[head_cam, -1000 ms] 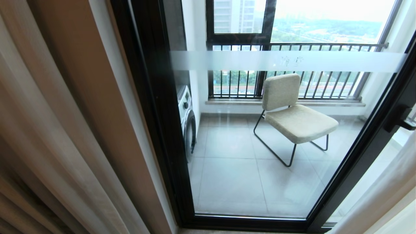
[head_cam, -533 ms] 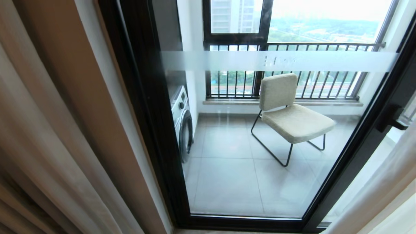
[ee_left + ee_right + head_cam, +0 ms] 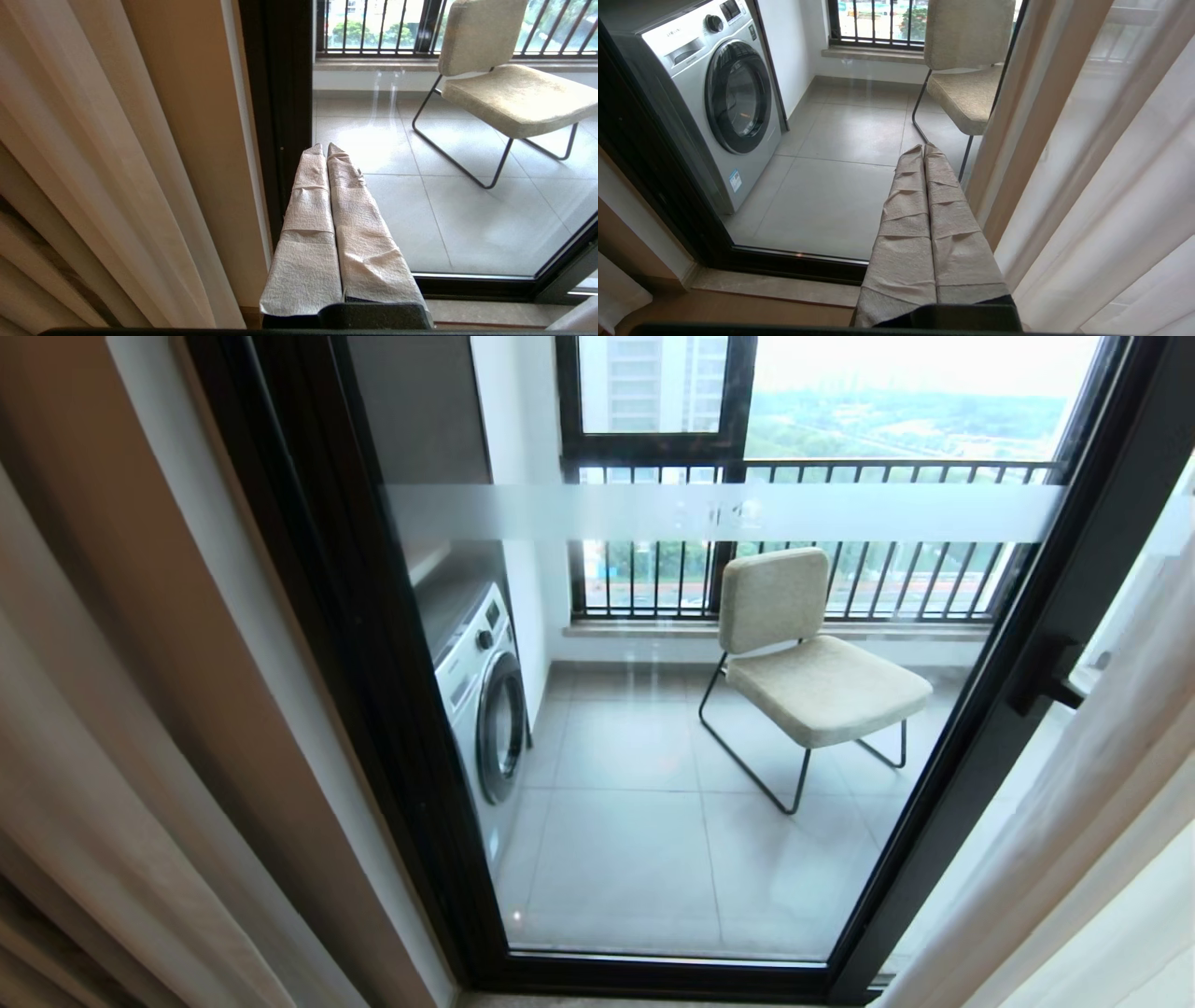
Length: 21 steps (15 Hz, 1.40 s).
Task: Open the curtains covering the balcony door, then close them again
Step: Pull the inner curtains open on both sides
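Curtains point(image 3: 112, 784) are seen at both sides of the balcony door point(image 3: 653, 859): one bunch of thick cream cloth at the left edge and one bunch of thin white sheer point(image 3: 1092, 821) at the right edge. Both bunches are cut off by the picture's edges, so their tops and bottoms are not seen. One glass panel of the door is shown in part between them, bare, with one frosted band point(image 3: 728, 511) across it. The small marks on that band are too blurred to be read.

Behind the glass, one chair point(image 3: 812, 663) and one washing machine point(image 3: 481, 691) are seen on the tiled balcony floor point(image 3: 625, 859). The machine is partly hidden by the dark door frame point(image 3: 373, 691). What is inside its round door cannot be made out.

Two grippers are counted. The left gripper point(image 3: 325, 148) is pressed closed with nothing held, near the door frame. The right gripper point(image 3: 923, 148) is pressed closed too, empty, just beside the right curtain. Both are wrapped in crinkled cloth.
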Tool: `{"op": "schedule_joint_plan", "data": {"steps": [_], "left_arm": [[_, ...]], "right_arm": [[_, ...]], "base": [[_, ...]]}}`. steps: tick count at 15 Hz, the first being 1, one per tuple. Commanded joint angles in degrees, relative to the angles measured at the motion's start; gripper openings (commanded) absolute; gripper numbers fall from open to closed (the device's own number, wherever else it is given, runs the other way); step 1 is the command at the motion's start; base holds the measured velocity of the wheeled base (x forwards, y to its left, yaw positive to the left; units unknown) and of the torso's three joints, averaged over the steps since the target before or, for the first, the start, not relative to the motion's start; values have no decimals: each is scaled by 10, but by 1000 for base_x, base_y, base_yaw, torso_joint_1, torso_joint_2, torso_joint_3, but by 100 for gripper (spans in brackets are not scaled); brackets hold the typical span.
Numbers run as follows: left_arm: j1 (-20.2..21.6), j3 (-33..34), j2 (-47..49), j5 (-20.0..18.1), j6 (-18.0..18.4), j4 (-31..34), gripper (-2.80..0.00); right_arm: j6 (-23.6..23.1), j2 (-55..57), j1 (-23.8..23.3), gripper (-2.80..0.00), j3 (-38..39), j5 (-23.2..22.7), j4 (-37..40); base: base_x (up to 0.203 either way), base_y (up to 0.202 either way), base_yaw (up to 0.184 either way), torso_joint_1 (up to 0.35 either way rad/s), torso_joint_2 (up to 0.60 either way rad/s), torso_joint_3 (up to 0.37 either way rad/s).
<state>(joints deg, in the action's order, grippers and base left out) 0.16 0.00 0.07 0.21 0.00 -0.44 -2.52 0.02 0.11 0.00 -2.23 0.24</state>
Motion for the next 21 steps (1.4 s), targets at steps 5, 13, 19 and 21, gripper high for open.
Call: {"op": "schedule_joint_plan", "data": {"steps": [5,13,19,21], "left_arm": [[0,0,0,1,0,-1,-280],[0,0,0,1,0,0,-280],[0,0,0,0,2,0,-280],[0,0,0,1,1,0,-280]], "right_arm": [[0,0,0,-280,0,-1,0],[0,0,1,-280,0,-1,0],[0,0,1,-280,0,-1,0],[0,0,0,-280,0,-1,0]], "base": [[0,-189,1,5,6,1],[0,-189,2,2,1,2],[0,-178,3,4,1,3],[0,-39,0,0,3,4]]}}
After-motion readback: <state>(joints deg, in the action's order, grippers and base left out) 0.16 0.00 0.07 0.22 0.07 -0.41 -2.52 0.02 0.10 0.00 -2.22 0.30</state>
